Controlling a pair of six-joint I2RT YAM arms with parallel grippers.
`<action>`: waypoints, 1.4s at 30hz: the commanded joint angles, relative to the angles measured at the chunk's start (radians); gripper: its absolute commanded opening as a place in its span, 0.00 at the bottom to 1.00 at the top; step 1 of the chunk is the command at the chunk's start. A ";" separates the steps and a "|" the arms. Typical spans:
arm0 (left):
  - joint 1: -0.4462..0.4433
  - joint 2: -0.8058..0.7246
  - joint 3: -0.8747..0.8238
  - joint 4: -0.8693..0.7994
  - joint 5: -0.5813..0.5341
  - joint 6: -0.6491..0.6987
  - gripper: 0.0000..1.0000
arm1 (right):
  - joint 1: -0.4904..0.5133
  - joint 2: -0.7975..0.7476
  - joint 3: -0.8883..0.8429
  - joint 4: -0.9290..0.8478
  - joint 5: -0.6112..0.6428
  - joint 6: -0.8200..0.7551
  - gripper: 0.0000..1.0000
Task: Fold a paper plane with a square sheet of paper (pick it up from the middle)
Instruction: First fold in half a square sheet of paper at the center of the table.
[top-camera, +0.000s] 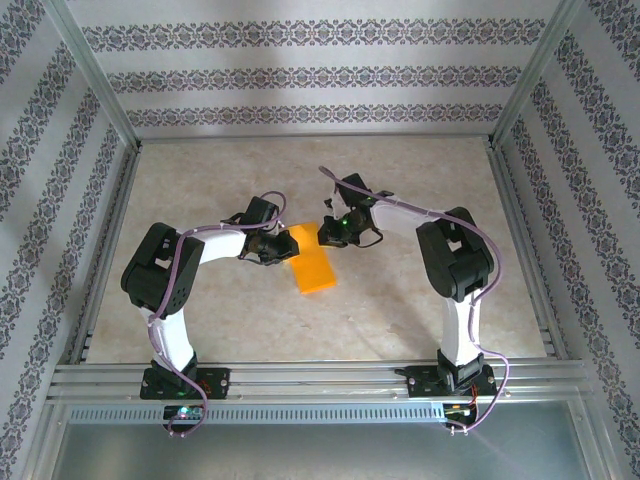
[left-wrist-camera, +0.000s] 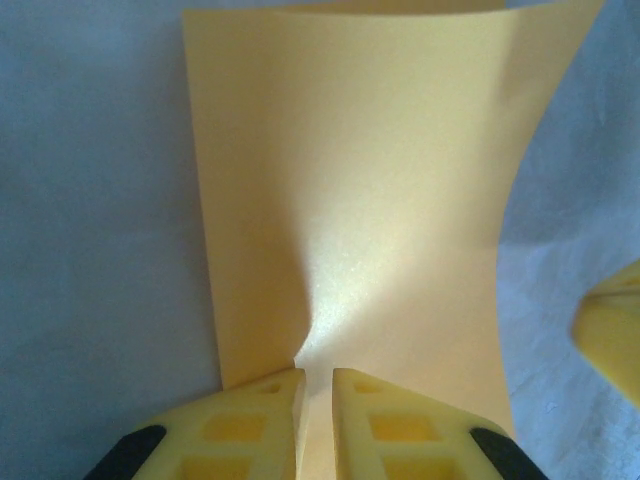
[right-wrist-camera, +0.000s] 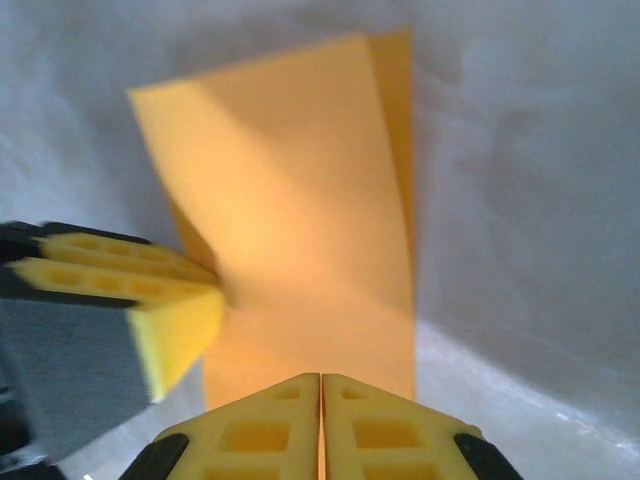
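The paper (top-camera: 312, 263) is seen as a folded oblong, longer than it is wide, near the middle of the bench (top-camera: 420, 190) between the two arms. In the top view its long axis is laid from far to near and slightly slanted. The near end is pointed a little toward the side of the right arm (top-camera: 455, 262), and the far end toward the back wall. In the right wrist view two layers can be made out, with a thin strip of the lower layer exposed along one long edge. In the left wrist view the paper is seen bowed, and a pucker is spread from the point where it is gripped.

The left long edge, near its middle, is pinched by the left jaws. Their fingers (left-wrist-camera: 262, 420) are drawn narrow, and the paper is caught in the slit between them. The left arm (top-camera: 170, 270) is bent in from the left side.

The right jaws are nearly closed above the paper, their fingers (right-wrist-camera: 268, 430) parted by a narrow gap. No paper is caught between them. Both sets of jaws are held near each other about the paper's middle.
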 joint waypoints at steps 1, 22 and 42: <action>0.005 0.062 -0.011 -0.095 -0.032 0.032 0.16 | 0.008 0.010 0.029 0.036 -0.032 0.036 0.10; 0.005 -0.041 0.071 -0.040 0.042 0.079 0.22 | 0.005 0.137 0.001 -0.037 0.118 -0.004 0.09; 0.069 0.109 0.123 -0.018 0.007 0.093 0.22 | 0.003 0.146 0.009 -0.084 0.132 -0.006 0.09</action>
